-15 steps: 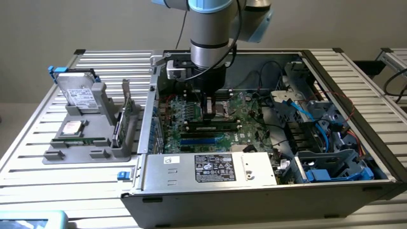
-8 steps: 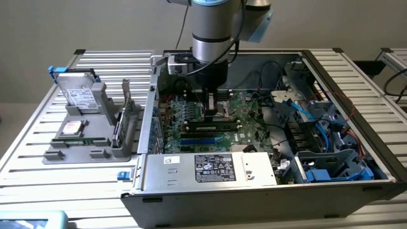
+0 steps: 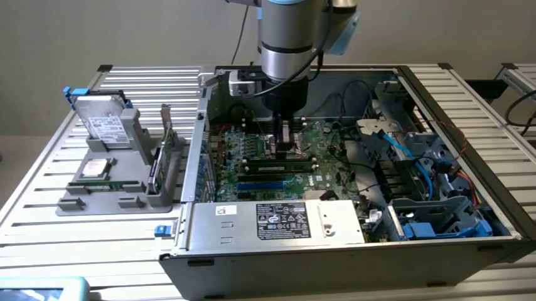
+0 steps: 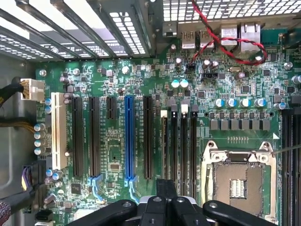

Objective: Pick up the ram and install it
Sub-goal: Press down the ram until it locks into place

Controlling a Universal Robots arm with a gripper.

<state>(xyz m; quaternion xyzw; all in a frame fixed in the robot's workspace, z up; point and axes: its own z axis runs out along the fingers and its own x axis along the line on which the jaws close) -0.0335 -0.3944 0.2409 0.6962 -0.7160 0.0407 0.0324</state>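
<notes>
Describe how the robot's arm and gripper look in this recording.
The arm is a grey metal cylinder with a light blue cap at its joint and black cables running alongside. Its wrist carries a small silver-and-black box. The gripper is black, with rounded black linkages and silver screws in the wrist view.

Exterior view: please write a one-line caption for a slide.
Robot hand, shut, lowered into the open computer case above the motherboard, near a seated ram.

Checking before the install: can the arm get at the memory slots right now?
Probably yes: the gripper hangs inside the open case just above the slots, and nothing lies across them.
</notes>
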